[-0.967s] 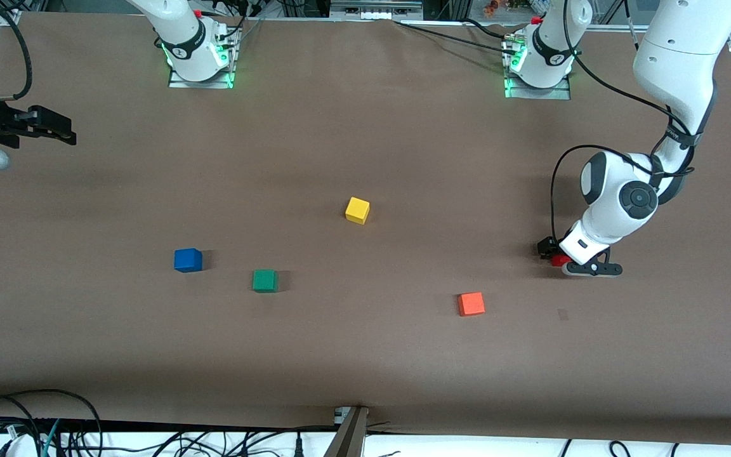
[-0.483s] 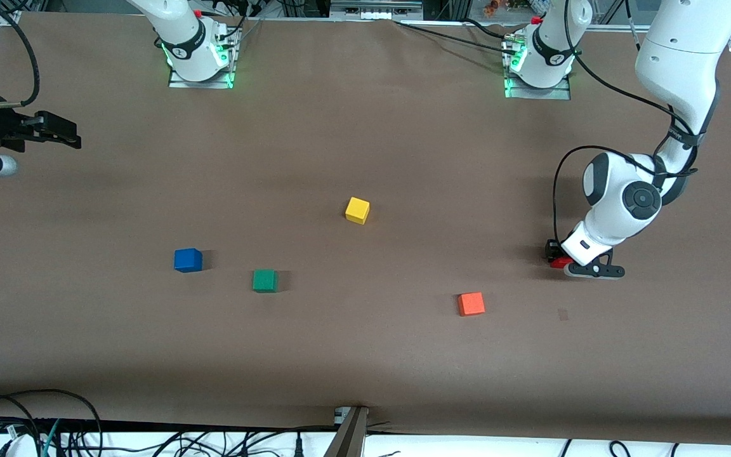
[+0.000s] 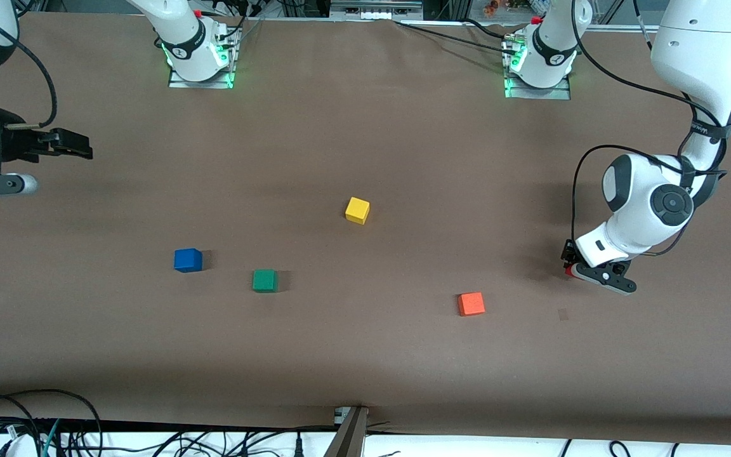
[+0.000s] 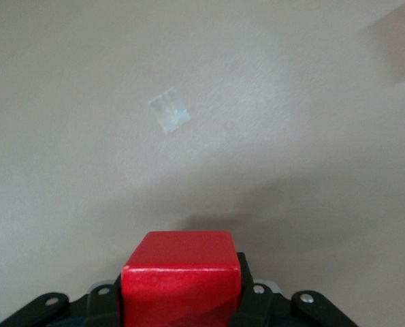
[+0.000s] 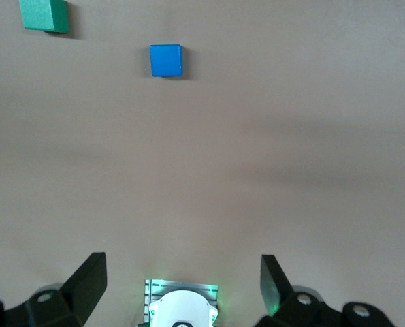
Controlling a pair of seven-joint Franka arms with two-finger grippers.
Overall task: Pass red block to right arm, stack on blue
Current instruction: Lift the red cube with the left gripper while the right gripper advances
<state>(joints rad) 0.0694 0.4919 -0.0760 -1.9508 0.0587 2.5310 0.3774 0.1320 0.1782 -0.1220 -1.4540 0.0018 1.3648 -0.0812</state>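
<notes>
Left gripper (image 3: 570,266) clamps red block (image 4: 182,281) above brown table (image 3: 403,158).

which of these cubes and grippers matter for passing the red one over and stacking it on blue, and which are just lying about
In the job:
- red block, clamped in the left gripper
- right gripper, open, waiting over its end of the table
- blue cube, bare on top

Lying about:
- green cube
- yellow cube
- orange-red cube
</notes>
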